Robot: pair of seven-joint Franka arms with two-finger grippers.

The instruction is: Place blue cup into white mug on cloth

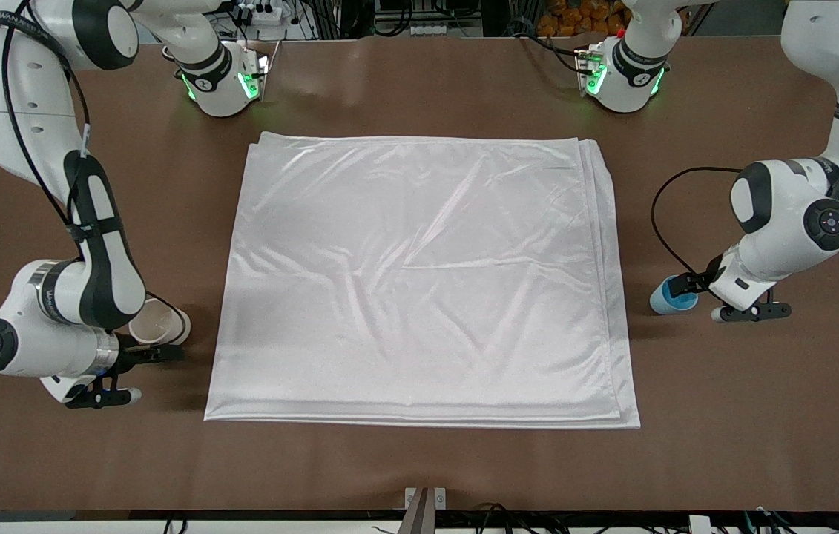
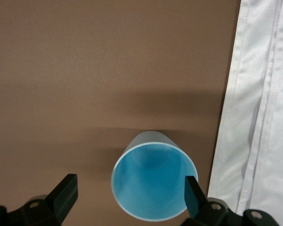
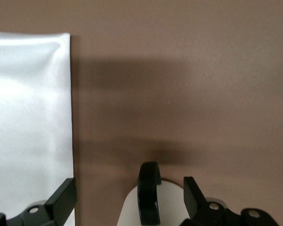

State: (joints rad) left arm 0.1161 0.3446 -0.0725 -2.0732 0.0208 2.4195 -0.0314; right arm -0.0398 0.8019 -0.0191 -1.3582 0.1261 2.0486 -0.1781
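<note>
Left wrist view: open left gripper (image 2: 127, 195) straddles the blue cup (image 2: 154, 181); the open right gripper (image 3: 129, 197) flanks the white mug (image 3: 148, 202), both beside the cloth (image 1: 419, 282).

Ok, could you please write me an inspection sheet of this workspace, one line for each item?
Surface: brown table, with the white cloth spread flat in its middle, lightly wrinkled.
Job's things: blue cup stands upright on the bare table beside the cloth, toward the left arm's end; white mug also upright on the table beside the cloth, toward the right arm's end. Neither is on the cloth.
Clutter: nothing seen.
Grippers: left gripper open, fingers either side of the blue cup; right gripper open around the white mug near its black handle.
Cables: a black cable loops beside the left arm.
Surroundings: equipment and wires past the table edge by the robots' bases.
</note>
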